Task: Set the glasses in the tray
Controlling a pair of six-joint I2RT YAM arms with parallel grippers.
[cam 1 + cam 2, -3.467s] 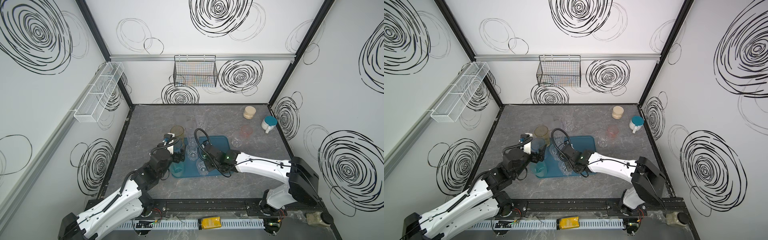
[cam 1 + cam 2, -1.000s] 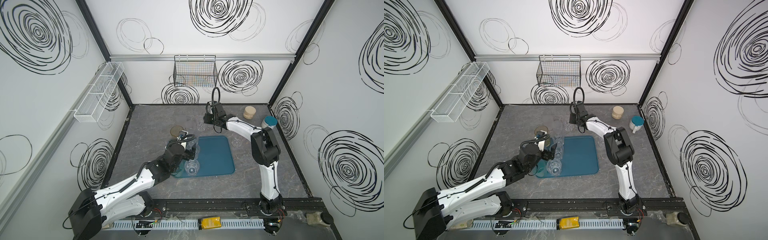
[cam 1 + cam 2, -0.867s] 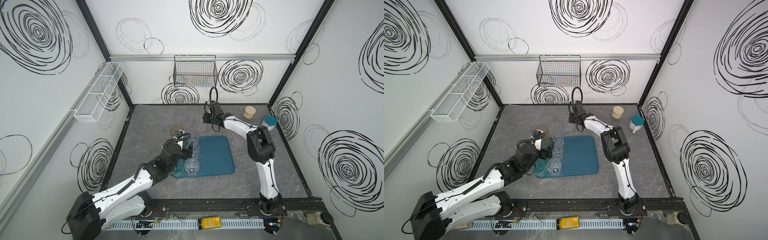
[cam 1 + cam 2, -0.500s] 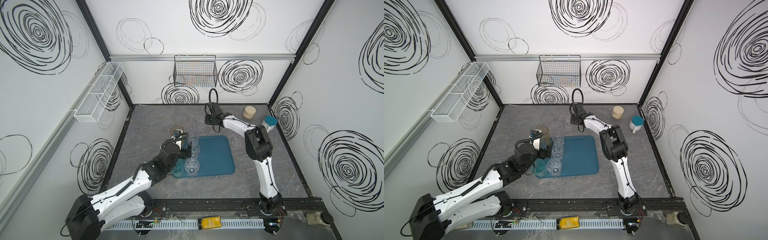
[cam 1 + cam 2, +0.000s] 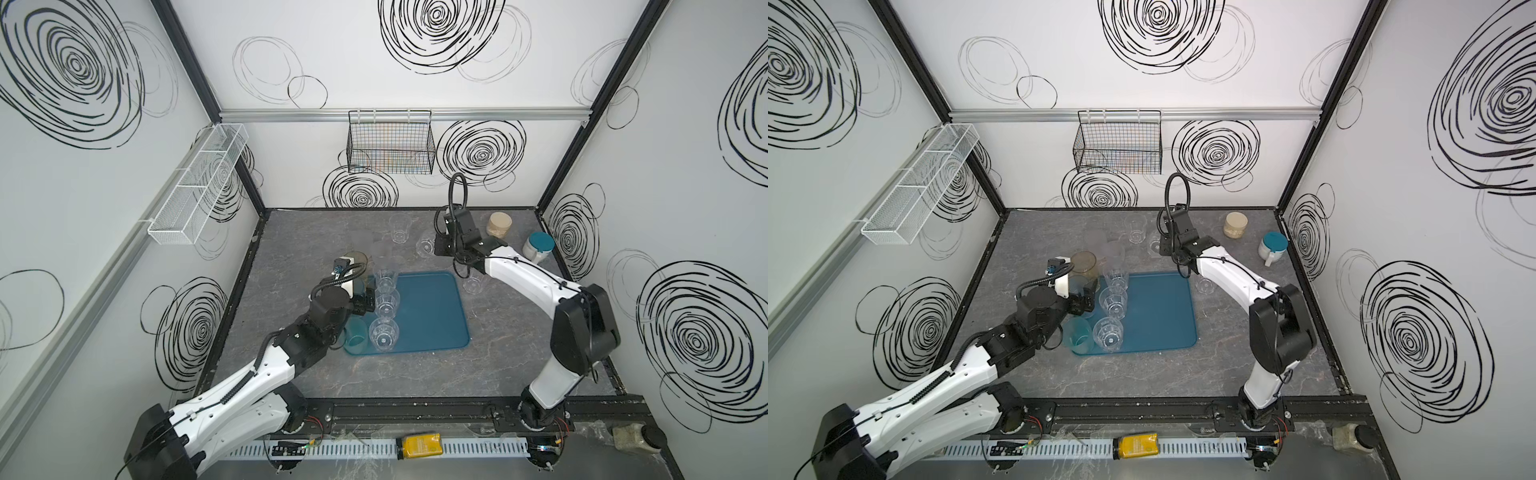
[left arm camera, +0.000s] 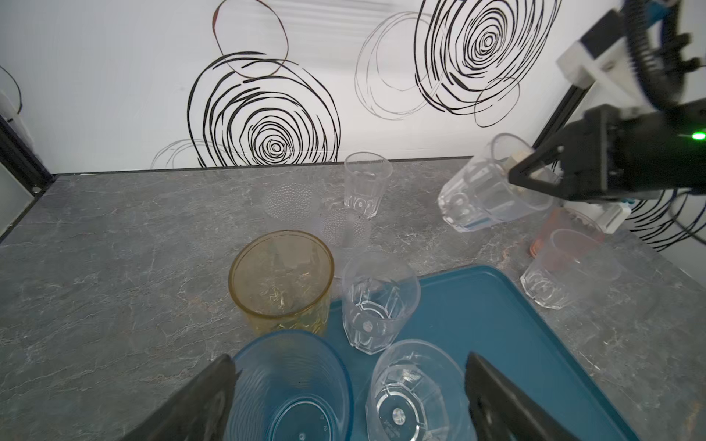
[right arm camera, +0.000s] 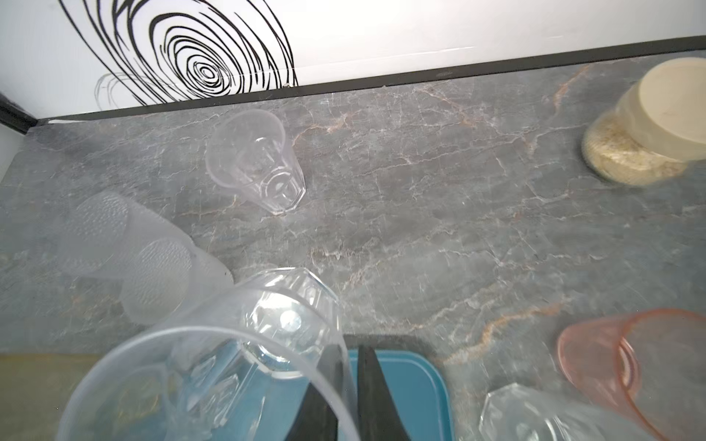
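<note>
Tumbler (image 6: 482, 198) newly tilted; marbled tabletop (image 5: 415, 382), swirled walls (image 5: 432, 41)

Beige jar (image 5: 499, 223), teal-lidded cup (image 5: 538, 245), wire basket (image 5: 390, 149)

Both top views: high at the front, angled down toward back wall (image 5: 386, 83), nearly identical, covering whole table (image 5: 374, 382). Left wrist: low, close over tray (image 6: 496, 305), facing back wall. Right wrist: close, steeply down; shares tray corner.

The pink glass (image 7: 626, 359) seems blurred and runs off the right wrist view's edge.
</note>
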